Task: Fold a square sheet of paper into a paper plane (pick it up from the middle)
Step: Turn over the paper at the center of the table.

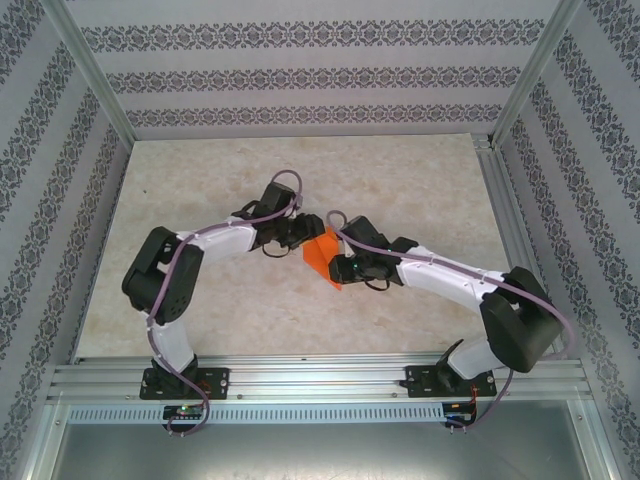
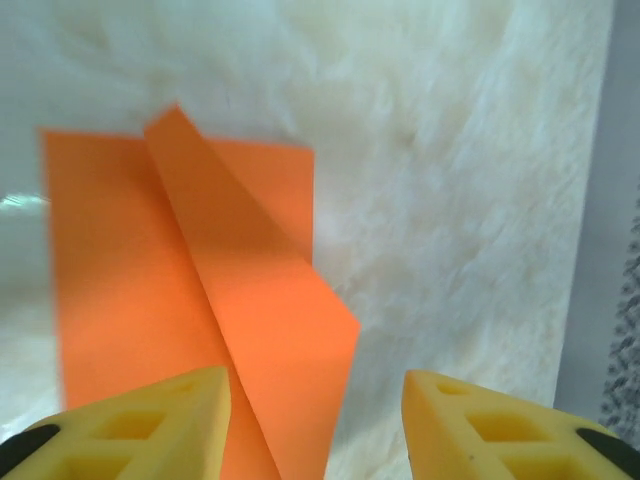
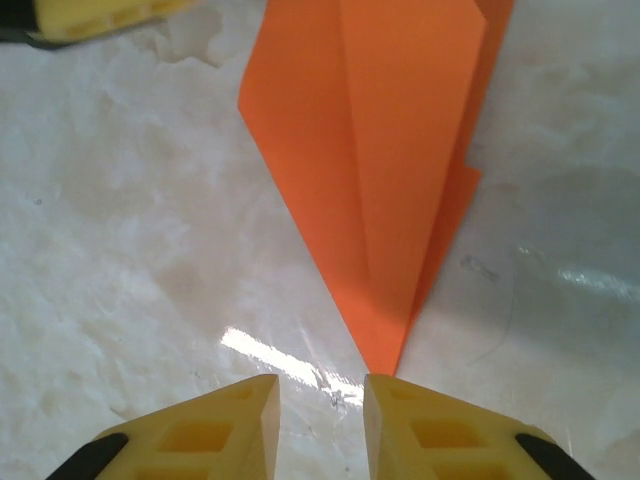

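The paper plane [image 3: 390, 150], bright orange paper folded flat into a pointed dart with a centre crease, lies with its sharp tip just ahead of the right gripper [image 3: 320, 392] and its wider end partly under the left gripper [image 2: 315, 385].

The white arms [image 1: 440, 280] with fat black joints [image 1: 520, 335] are wearing purple cables [image 1: 215, 237], and their blocky fingers [image 2: 150, 420] are showing bright yellow.

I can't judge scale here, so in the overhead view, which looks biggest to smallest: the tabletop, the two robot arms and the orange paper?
1. tabletop, by far the largest.
2. left arm and right arm: they look alike, so I won't rank one over the other.
3. orange paper, smallest.
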